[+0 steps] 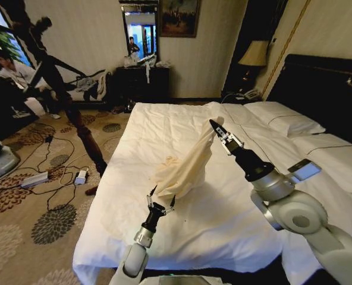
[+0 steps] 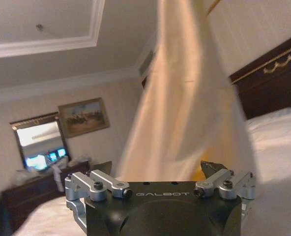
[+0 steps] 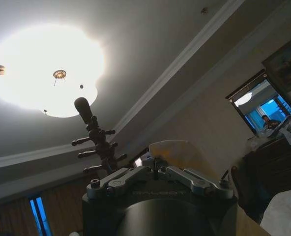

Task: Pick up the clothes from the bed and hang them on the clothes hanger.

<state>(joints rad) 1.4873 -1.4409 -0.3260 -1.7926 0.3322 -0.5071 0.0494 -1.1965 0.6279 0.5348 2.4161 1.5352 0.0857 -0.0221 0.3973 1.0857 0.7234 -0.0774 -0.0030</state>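
A cream garment [image 1: 188,166] hangs in the air over the bed [image 1: 164,127], its lower folds just above the white duvet. My right gripper [image 1: 215,125] is shut on the garment's top end and holds it up; in the right wrist view a bit of cream cloth [image 3: 177,147] pokes past the closed right gripper [image 3: 157,169]. My left gripper [image 1: 162,196] stands open right under the garment's lower edge. In the left wrist view the cloth [image 2: 185,98] hangs just ahead of the spread left gripper [image 2: 158,169]. The clothes hanger is the coat stand left of the bed.
A dark wooden coat stand [image 1: 51,71] with pegs rises left of the bed, also overhead as the coat stand [image 3: 94,137]. Cables and a power strip [image 1: 36,178] lie on the patterned carpet. Pillows [image 1: 283,122] and the black headboard [image 1: 319,89] are at right; a dresser [image 1: 141,80] stands at the far wall.
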